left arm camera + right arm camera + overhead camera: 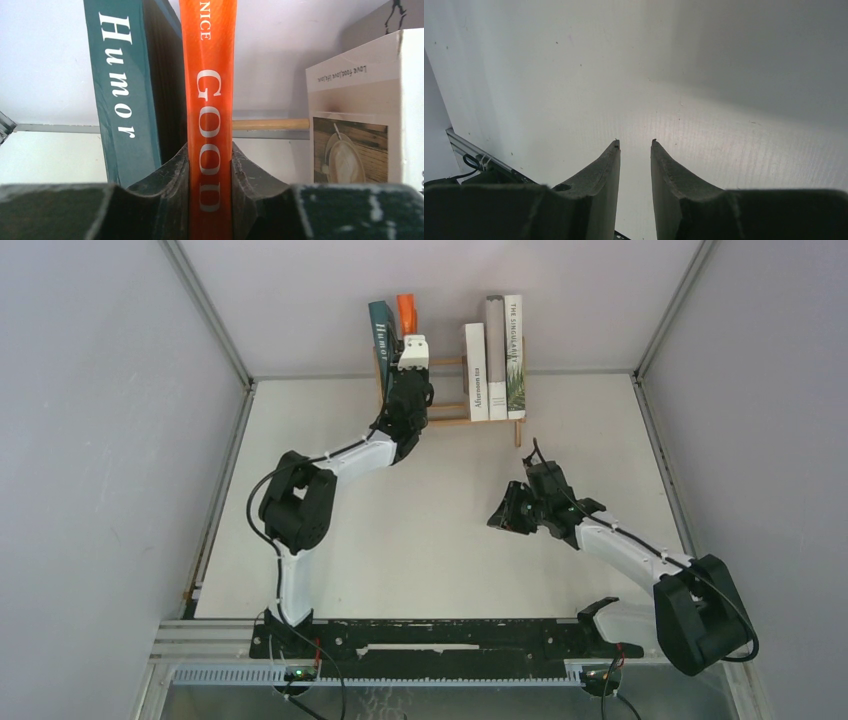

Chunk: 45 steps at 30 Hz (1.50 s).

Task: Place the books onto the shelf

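The shelf (449, 421) stands at the back of the table against the wall. On it, from the left, stand the teal "Humor" book (382, 336), the orange "GOOD" book (405, 310), then after a gap a white book (476, 370), a grey book (495, 355) and "The Singularity" (514, 355). My left gripper (210, 150) is shut on the orange book's (209, 75) spine, both fingers pressing its sides; the teal book (122, 90) is right beside it. My right gripper (635, 142) hovers open and empty over the bare table, seen mid-table (499, 519).
A wooden shelf rail (270, 124) shows in the gap between the orange book and the white book with a coffee-cup cover (355, 110). White enclosure walls rise on three sides. The arm bases' black rail (440, 635) runs along the near edge.
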### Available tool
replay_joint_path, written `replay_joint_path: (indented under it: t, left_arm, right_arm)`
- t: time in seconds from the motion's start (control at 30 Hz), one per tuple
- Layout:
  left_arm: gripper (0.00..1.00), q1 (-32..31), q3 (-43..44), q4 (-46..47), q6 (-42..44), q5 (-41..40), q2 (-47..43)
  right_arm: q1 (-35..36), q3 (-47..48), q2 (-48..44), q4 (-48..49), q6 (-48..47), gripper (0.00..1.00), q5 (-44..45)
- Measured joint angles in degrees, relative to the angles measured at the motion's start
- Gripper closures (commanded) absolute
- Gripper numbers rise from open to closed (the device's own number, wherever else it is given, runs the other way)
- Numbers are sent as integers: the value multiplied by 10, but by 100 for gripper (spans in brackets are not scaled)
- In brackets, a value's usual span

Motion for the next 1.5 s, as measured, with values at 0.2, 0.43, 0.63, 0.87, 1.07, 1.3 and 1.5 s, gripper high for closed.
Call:
replay_joint_path:
  t: [0.2, 0.43, 0.63, 0.87, 1.07, 1.3, 1.5]
  left_arm:
    - [49, 9, 0, 17, -1, 1, 10]
    - [42, 9, 0, 35, -4, 2, 20]
    - [33, 8, 0, 41, -7, 3, 22]
    - [36, 7, -2, 39, -20, 1, 17]
    - [41, 8, -2, 26, -21, -3, 14]
    - [65, 10, -2, -5, -20, -12, 14]
    - [83, 12, 0, -18, -21, -13, 14]
  right_arm:
    - [-1, -2, 8, 8, -1, 64, -2]
    - [-1, -5, 17, 18, -2, 64, -2]
    - [-2, -6, 24, 18, -6, 64, -4]
    - [-5, -6, 24, 18, -8, 64, -5]
    - [-5, -6, 23, 18, -9, 64, -7]
    - [-5, -5, 23, 18, -8, 64, -9]
    - [-5, -4, 23, 18, -7, 64, -9]
